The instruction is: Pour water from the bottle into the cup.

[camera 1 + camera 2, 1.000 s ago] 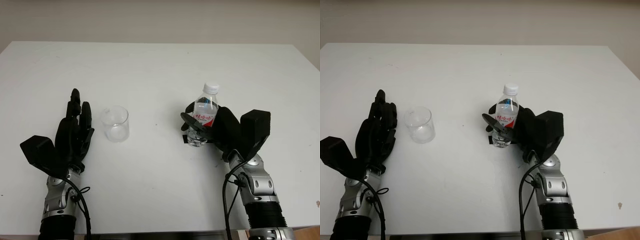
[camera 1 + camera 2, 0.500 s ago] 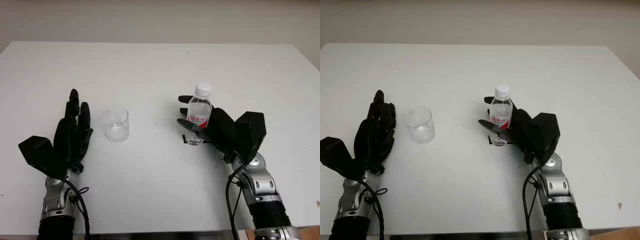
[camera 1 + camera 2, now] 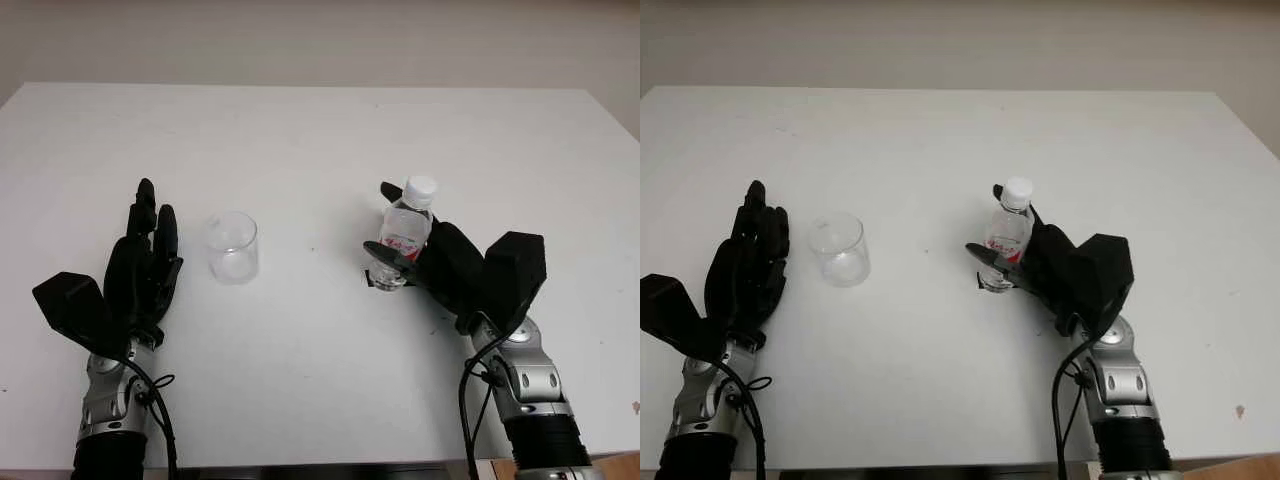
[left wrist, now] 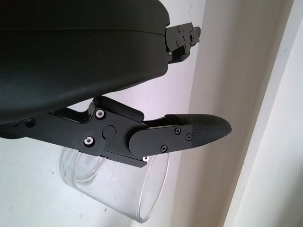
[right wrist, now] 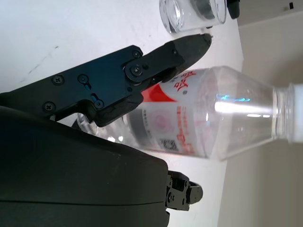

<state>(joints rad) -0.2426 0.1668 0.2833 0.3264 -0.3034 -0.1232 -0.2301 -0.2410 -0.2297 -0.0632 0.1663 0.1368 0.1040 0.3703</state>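
A small clear water bottle (image 3: 406, 234) with a white cap (image 3: 421, 188) and a red-and-white label is left of my right hand (image 3: 392, 226), which is opening around it. The bottle leans with its cap toward the right, its base close to the table. In the right wrist view one finger (image 5: 161, 56) crosses the label of the bottle (image 5: 208, 125). A clear cup (image 3: 232, 247) stands upright left of centre, well apart from the bottle. My left hand (image 3: 150, 240) is open just left of the cup, not touching it; the left wrist view shows the cup (image 4: 118, 196) beyond a finger (image 4: 189, 135).
The white table (image 3: 320, 140) stretches wide behind the hands, with its far edge against a pale wall. The near edge runs just under both forearms. A small dark speck (image 3: 636, 406) lies at the right.
The bottle moved left in my right hand, then came back right and now leans, cap toward the right. The left hand and the cup have stayed put.
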